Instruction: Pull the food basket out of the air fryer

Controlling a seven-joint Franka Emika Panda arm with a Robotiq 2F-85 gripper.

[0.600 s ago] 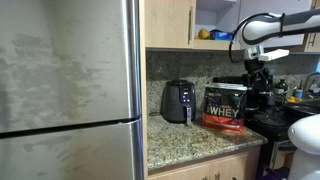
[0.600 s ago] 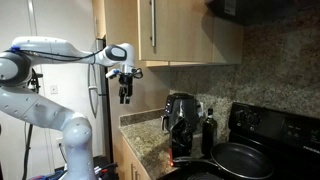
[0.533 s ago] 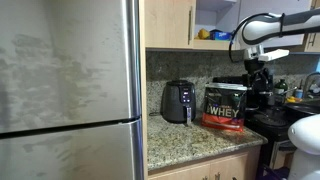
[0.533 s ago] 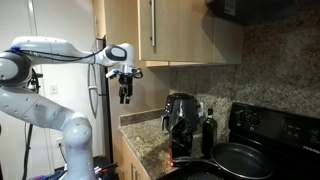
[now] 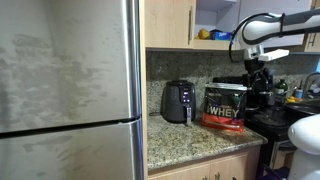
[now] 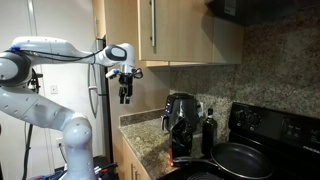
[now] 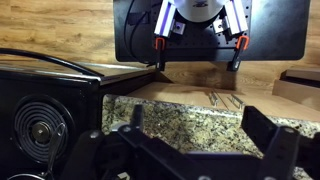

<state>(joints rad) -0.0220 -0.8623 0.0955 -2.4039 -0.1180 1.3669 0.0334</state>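
The air fryer [image 5: 178, 101] is a small black egg-shaped appliance on the granite counter, left of the WHEY tub [image 5: 225, 108]. Its food basket [image 5: 181, 112] is the lower front section and sits pushed in, with a short handle [image 5: 188, 113] sticking out. My gripper [image 5: 258, 76] hangs well to the right of the fryer and above counter level. In an exterior view it [image 6: 125, 97] hangs in the air beside the counter's edge. In the wrist view its fingers [image 7: 198, 140] are spread wide and empty over the granite. The fryer does not show in the wrist view.
A steel fridge [image 5: 65, 90] fills the left. The stove's black back panel [image 5: 252, 92] stands behind the tub. A stove with a pan [image 6: 240, 160] is at the counter's end. A black rounded appliance [image 6: 180, 113] stands by the backsplash. The black stove with a coil burner is close by the gripper.
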